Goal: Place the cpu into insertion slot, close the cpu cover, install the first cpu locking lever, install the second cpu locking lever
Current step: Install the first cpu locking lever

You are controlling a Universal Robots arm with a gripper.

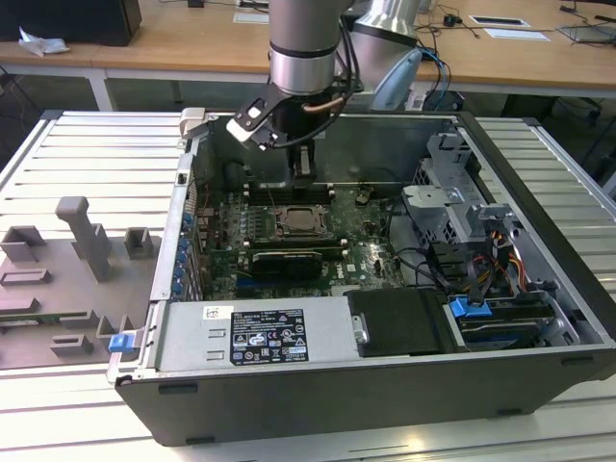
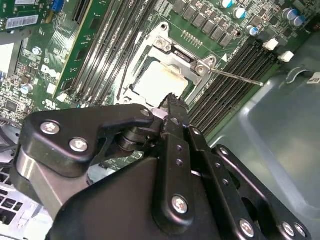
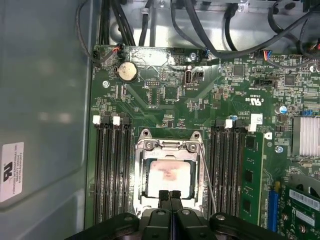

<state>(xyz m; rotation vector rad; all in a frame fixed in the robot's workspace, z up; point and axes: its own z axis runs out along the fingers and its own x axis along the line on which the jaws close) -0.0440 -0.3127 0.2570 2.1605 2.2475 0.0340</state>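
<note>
Across the exterior view, desk [image 1: 87, 144]: slatted metal, with grey fixture blocks [image 1: 87, 241] at the exterior view's left.
mid-frame, case [image 1: 318, 409]: open computer chassis; cables and drive bay at the exterior view's right.
upper centre, arm [image 1: 303, 48]: reaching down into the case.
board [image 3: 165, 100]: green, flat inside the case, with rows of memory slots [image 3: 112, 170] on it.
tool [image 3: 170, 195]: fingers pressed together, pinching nothing visible. Tips at the edge of the insertion slot [image 3: 138, 175], in the air above the cpu cover [image 3: 170, 156], not touching it.
insertion slot: centre of the exterior view, just below the tool in frame.
cpu cover: seemingly lowered, framing the chip.
cpu [image 3: 169, 175]: seated in the insertion slot, showing through the cover's window.
lever [image 3: 208, 182]: thin wire rod, angled away beside the memory slots, seemingly unlatched.
risk: probably a slip of the narrow tips off the springy lever or cover edge onto the cpu or memory slots. Too hard a downward push could flex the board.
</note>
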